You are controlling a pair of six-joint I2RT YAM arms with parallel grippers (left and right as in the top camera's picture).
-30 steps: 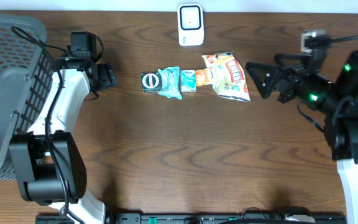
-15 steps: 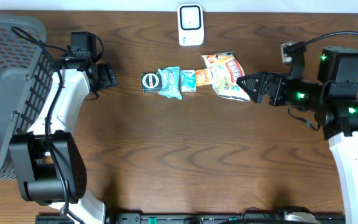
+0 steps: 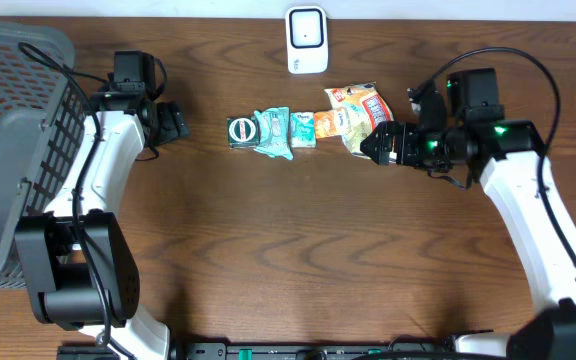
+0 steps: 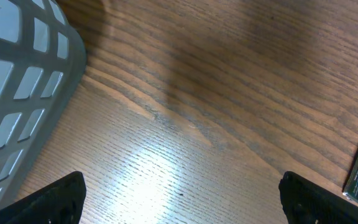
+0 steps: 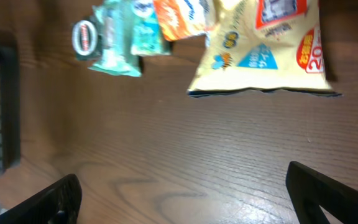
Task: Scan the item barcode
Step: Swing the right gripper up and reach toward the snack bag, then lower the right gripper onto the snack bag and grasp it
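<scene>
**Open jaws over the yellow snack bag, scanner waiting at the back**

At the far left a grey plastic basket [image 3: 8, 110] overhangs the desk's edge. Beside it the left arm [image 3: 103, 170] reaches toward the back. The left jaws stand wide apart and empty over bare wood, well apart from the goods.

Next comes a row of five packets lying flat, each touching or overlapping its neighbour. In order they are a dark green packet [image 3: 240, 132] with a round logo, a teal packet [image 3: 272, 133], a small pale blue packet [image 3: 302, 129], an orange packet [image 3: 330, 123] and a yellow snack bag [image 3: 368, 118]. Behind the middle of the row, near the back edge, lies the white scanner [image 3: 307, 40].

The right arm [image 3: 513, 190] comes in from the right. The right jaws are spread wide, holding nothing, above the bag's near right corner. The wrist view shows the bag's crimped lower seam ahead of them, not yet between them.

The bag looks like the item in hand. It should be light, puffy and crinkly, with slick film that slides easily and brittle contents that a hard squeeze would crush. The flat crimped seam along its near edge seems the best place to take hold, pinched gently. The orange packet touches the bag and may drag along with it. No barcode shows, so it is probably on the underside.

The desk is dark brown wood, smooth enough to throw a glare in both wrist views. A flat packet would therefore tend to skid on it. Nothing of the room shows beyond a pale strip at the back edge.
</scene>
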